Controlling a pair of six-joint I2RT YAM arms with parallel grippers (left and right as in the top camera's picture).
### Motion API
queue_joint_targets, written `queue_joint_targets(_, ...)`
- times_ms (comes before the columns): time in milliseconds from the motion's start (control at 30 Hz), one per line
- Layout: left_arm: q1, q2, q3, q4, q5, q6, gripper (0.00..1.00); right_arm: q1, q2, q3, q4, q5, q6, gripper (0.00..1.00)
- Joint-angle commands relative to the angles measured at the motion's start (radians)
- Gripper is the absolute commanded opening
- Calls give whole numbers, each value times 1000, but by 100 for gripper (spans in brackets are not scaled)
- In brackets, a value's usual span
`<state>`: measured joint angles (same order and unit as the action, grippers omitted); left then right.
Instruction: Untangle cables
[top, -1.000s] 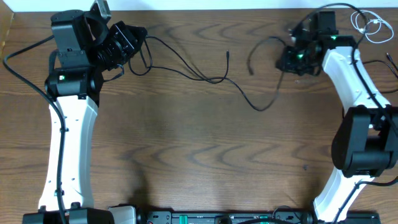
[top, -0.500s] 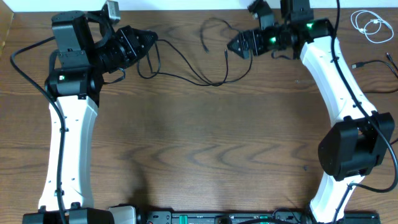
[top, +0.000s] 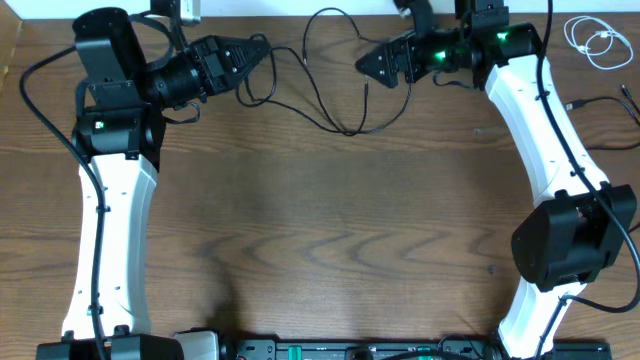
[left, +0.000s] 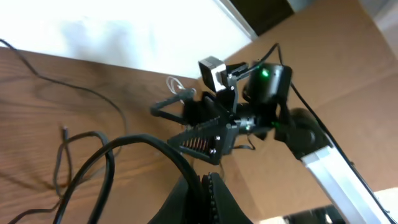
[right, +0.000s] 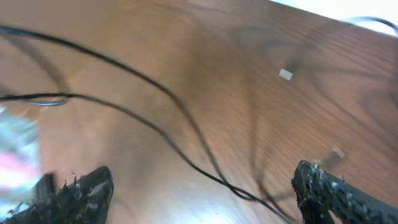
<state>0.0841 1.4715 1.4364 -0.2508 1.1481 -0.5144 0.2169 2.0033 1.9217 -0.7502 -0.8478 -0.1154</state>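
Thin black cables (top: 345, 130) loop across the back of the table between my two grippers, with a plug end (top: 367, 92) hanging in the middle. My left gripper (top: 262, 47) is shut on a black cable (left: 155, 142), which shows clamped between its jaws (left: 205, 182) in the left wrist view. My right gripper (top: 382, 38) stands wide open above the cables, facing the left one. In the right wrist view its fingers (right: 81, 190) are far apart, and black cables (right: 186, 121) cross the gap untouched. A coiled white cable (top: 590, 40) lies at the back right.
Another black cord with a plug (top: 582, 103) lies at the right edge. Thick black robot wires (top: 40, 120) run beside the left arm. The white back wall edge (top: 300, 6) is close behind both grippers.
My right gripper has moved left along the back edge and opened wide. My left gripper has swung right and back, still shut on its cable, and the black loops have shifted toward the back.
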Motion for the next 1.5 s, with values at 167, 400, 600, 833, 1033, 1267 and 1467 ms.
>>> queue_joint_targets(167, -11, -14, 6, 3, 75, -86, 7, 116, -23, 16, 61, -151, -145, 90)
queue_joint_targets(400, -50, -14, 6, 3, 62, -180, 8, 218, -23, 15, 186, 87, 222, 82)
queue_joint_targets(600, -64, -14, 6, 3, -21, -220, 8, 308, -21, 6, 187, 363, 545, 72)
queue_joint_targets(833, -64, -14, 6, 7, -40, -251, 8, 381, -21, -6, 218, 666, 742, 67)
queue_joint_targets(1033, -64, -14, 6, 39, -42, -306, 7, 395, -9, -7, 233, 707, 766, 61)
queue_joint_targets(1267, -61, -14, 6, 176, -44, -360, 7, 386, 44, -7, 159, 689, 773, 48)
queue_joint_targets(1467, -15, -14, 6, 183, -119, -363, 7, 298, 44, -7, 19, 709, 715, 24)
